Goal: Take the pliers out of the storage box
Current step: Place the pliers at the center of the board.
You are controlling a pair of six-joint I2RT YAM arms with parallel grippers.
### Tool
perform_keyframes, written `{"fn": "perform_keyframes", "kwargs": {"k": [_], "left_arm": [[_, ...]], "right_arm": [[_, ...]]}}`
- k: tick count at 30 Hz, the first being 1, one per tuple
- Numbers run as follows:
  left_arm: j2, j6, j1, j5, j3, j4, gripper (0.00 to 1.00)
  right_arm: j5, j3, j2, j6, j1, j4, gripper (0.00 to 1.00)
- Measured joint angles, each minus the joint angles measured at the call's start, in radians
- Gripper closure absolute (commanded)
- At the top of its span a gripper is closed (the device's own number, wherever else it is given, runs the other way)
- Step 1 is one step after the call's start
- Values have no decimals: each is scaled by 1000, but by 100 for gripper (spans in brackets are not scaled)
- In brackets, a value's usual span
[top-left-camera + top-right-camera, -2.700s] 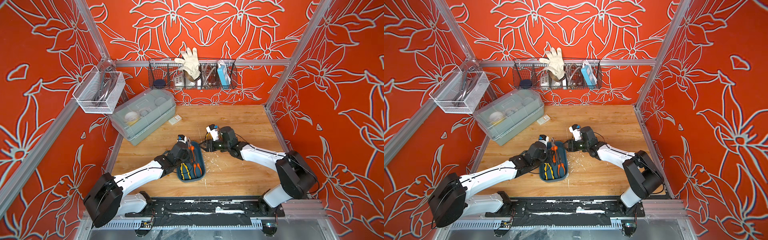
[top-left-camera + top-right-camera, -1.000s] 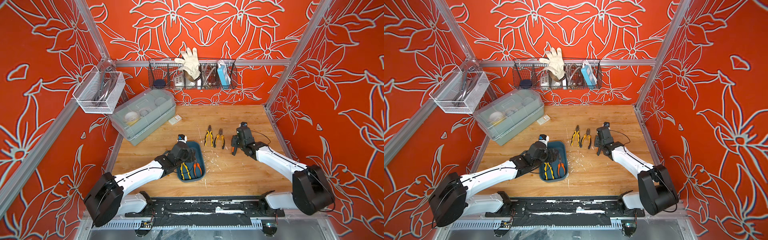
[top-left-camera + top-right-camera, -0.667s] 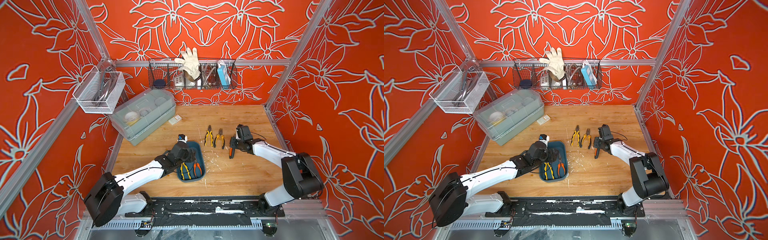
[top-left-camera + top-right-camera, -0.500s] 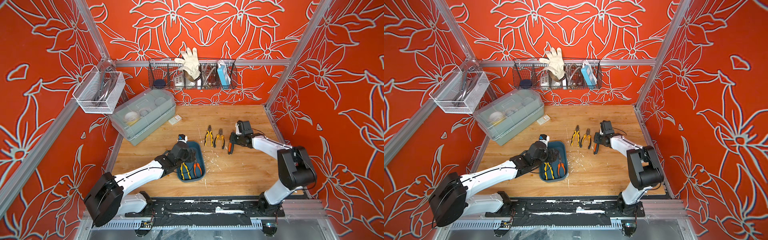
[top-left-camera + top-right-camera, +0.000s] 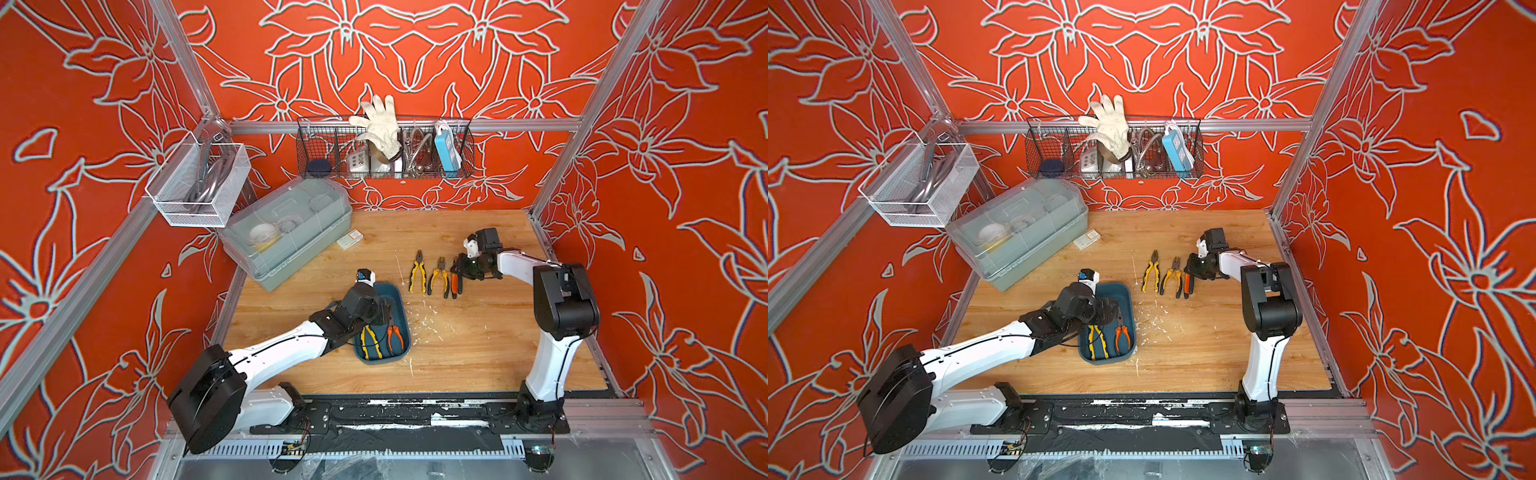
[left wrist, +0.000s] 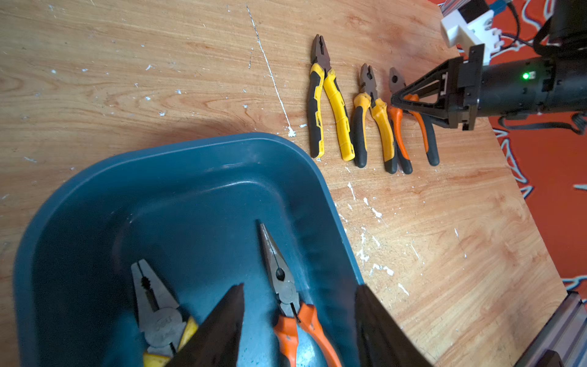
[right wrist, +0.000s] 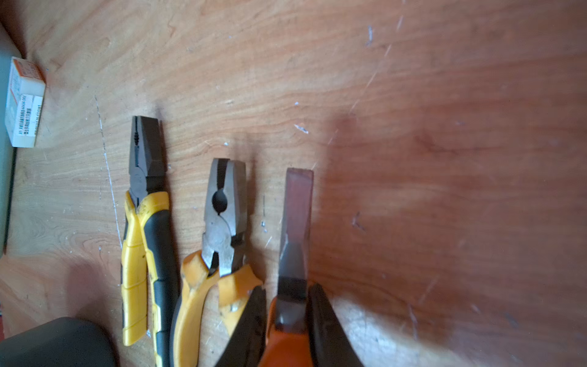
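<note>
My right gripper (image 7: 286, 294) is clamped tight on the orange pliers (image 7: 293, 251), just behind the head. They sit at the right end of a row with the long yellow pliers (image 5: 417, 272) and short yellow pliers (image 5: 439, 277) on the table (image 5: 478, 345), right of centre in both top views. My left gripper (image 6: 298, 287) hangs over the tray (image 5: 384, 360), just below centre. Its jaws are about half apart and straddle the needle-nose pliers (image 6: 286, 294) without gripping them. Combination pliers (image 6: 155, 311) lie beside those in the tray.

Robot lab cell, aluminium frame (image 5: 519, 124), orange printed walls (image 5: 415, 54)
</note>
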Motion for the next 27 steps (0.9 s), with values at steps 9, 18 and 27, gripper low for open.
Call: {"fn": "perform_keyframes", "kwargs": {"k": [9, 18, 27], "left_arm": [[-10, 0, 0, 0, 0, -3, 43], [-10, 1, 0, -8, 0, -5, 43], [-10, 1, 0, -19, 3, -13, 43]], "right_arm": [[-17, 7, 15, 27, -10, 0, 72], [32, -31, -12, 54, -11, 14, 62], [68, -31, -27, 55, -11, -12, 53]]}}
